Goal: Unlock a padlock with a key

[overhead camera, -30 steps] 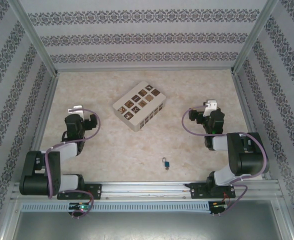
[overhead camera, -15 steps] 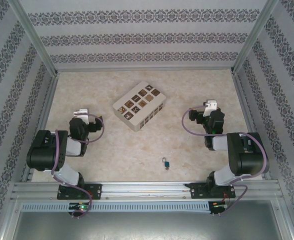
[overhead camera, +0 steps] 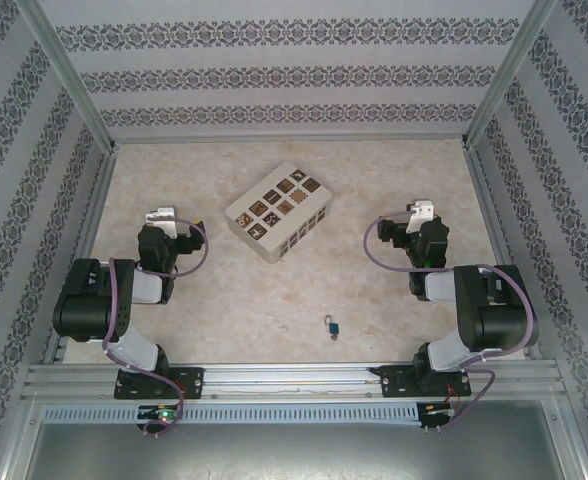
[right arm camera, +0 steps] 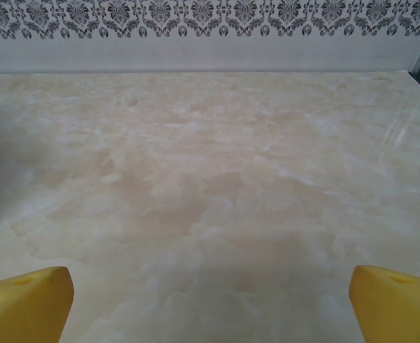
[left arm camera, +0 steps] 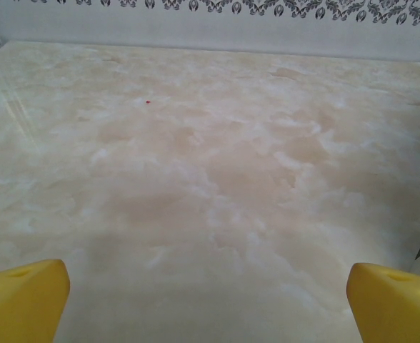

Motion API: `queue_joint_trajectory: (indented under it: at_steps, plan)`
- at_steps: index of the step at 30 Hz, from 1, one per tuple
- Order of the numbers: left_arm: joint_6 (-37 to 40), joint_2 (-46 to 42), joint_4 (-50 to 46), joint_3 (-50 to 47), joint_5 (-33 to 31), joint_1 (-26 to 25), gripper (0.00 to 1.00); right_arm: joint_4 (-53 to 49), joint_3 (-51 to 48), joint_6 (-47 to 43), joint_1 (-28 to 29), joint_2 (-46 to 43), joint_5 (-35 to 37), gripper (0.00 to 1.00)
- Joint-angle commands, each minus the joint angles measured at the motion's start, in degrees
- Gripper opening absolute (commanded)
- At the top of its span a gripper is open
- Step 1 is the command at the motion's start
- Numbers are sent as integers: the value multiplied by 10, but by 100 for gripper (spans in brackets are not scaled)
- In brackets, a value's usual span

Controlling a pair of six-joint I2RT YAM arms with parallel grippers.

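Blue padlock (overhead camera: 330, 327) well apart from box (overhead camera: 278, 211)

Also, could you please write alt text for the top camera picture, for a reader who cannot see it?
A tiny blue padlock lies near the front of a beige table, untouched. The left gripper and right gripper hover at either side, and a white box sits further back.

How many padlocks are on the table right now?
1. The padlock lies near the front edge of the table, right of centre, clear of the white box. Another could be hidden under the left arm or right arm.
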Motion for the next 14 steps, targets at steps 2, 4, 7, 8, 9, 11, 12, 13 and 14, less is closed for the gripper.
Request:
queue_joint_trajectory:
  at_steps: [2,4,7,8,9,11,12,13,14]
  plan:
    - [10,-4,3,0,-2,0,99,3,7,8,0,2,4,98]
    - [11,-4,0,1,-1,-1,99,3,7,8,0,3,4,98]
    - [11,-4,0,1,0,-1,99,2,7,6,0,2,5,98]
    - [11,-4,-1,1,0,-1,99,2,8,7,0,3,5,98]
    - [11,-4,0,1,0,-1,99,1,8,6,0,2,5,98]
    - [11,-5,0,1,-1,-1,99,1,8,6,0,2,5,98]
    - [10,-4,-1,2,-1,0,99,1,8,7,1,2,5,98]
    - [11,-5,0,1,-1,-1,99,1,8,7,0,2,5,98]
    - [10,-5,0,2,-1,-1,99,2,7,7,1,2,5,98]
